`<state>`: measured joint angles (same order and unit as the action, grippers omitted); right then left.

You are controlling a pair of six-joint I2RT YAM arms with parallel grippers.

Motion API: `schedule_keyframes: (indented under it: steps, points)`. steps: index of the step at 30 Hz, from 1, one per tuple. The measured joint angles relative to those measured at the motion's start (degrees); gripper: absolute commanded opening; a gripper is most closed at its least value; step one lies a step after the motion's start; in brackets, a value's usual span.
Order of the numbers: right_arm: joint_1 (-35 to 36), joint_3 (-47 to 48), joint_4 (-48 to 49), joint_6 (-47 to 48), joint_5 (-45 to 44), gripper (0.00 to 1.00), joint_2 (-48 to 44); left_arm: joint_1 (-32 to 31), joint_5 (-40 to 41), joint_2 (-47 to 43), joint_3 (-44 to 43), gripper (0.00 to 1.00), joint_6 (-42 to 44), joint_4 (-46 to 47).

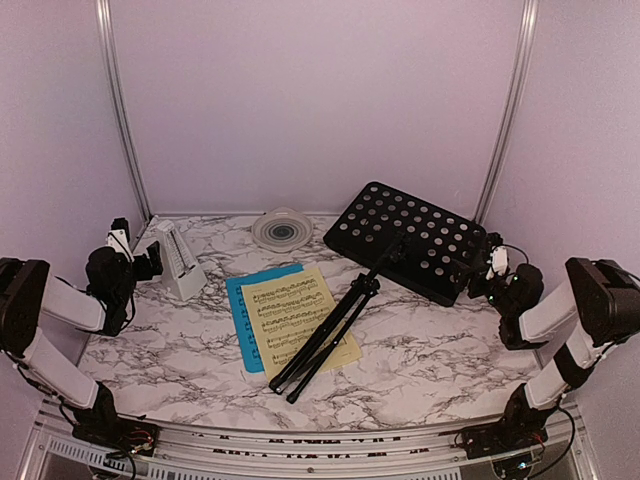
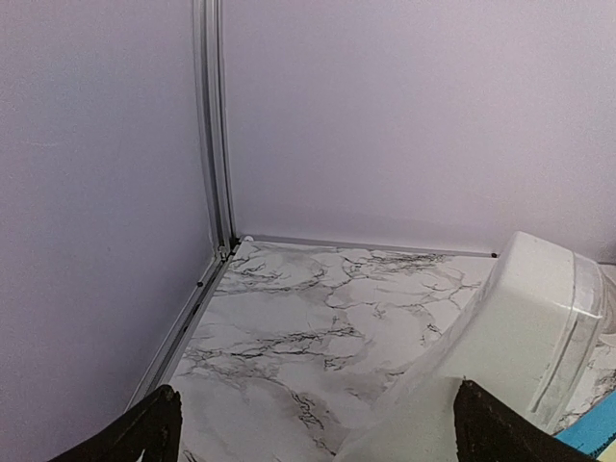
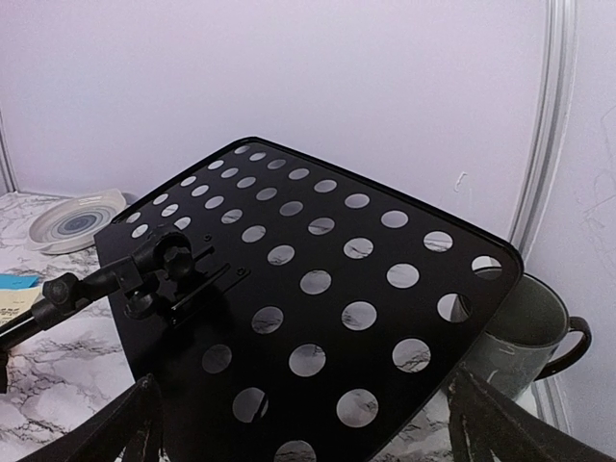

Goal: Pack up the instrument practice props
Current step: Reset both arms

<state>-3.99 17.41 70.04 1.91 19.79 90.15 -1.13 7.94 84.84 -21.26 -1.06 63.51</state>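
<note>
My left gripper (image 2: 318,435) spread wide, empty, just beside the white metronome (image 1: 180,260) at rear left, my right gripper (image 3: 298,423) equally wide, empty, facing the black music stand (image 1: 405,240) lying flat, its legs across the yellow page (image 1: 290,305) and blue page (image 1: 240,315).

Matt black stand (image 3: 289,332), smooth (marble-look) table (image 1: 420,350).

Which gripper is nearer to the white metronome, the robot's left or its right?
Left. The left gripper sits open right beside the metronome; the right gripper is far off on the opposite side, by the music stand.
</note>
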Motion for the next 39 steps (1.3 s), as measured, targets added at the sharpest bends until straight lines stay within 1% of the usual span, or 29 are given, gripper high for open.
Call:
schedule_keyframes:
  steps: [39]
  points:
    - [-0.04,0.00,0.00,0.07,0.59,1.00,0.00,0.00,0.00,0.00,0.00,1.00,0.00,0.00]
